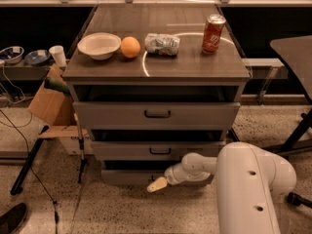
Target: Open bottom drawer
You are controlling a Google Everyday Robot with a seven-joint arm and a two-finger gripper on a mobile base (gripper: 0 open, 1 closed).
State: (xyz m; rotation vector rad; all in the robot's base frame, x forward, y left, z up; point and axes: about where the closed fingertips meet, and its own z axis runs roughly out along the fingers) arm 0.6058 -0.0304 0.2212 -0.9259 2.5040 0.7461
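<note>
Speckled flooring surrounds a grey table (195,65) with 3 drawers, where the pincer (157,184), its open or closed state impossible to tell, hangs just in front of the bottom drawer (127,177), which looks barely pulled out, so most of the opening seems left.

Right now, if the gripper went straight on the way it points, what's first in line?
Likely the floor: the gripper, low before the bottom drawer, points left and steeply downward along its front. Depth is unclear.
</note>
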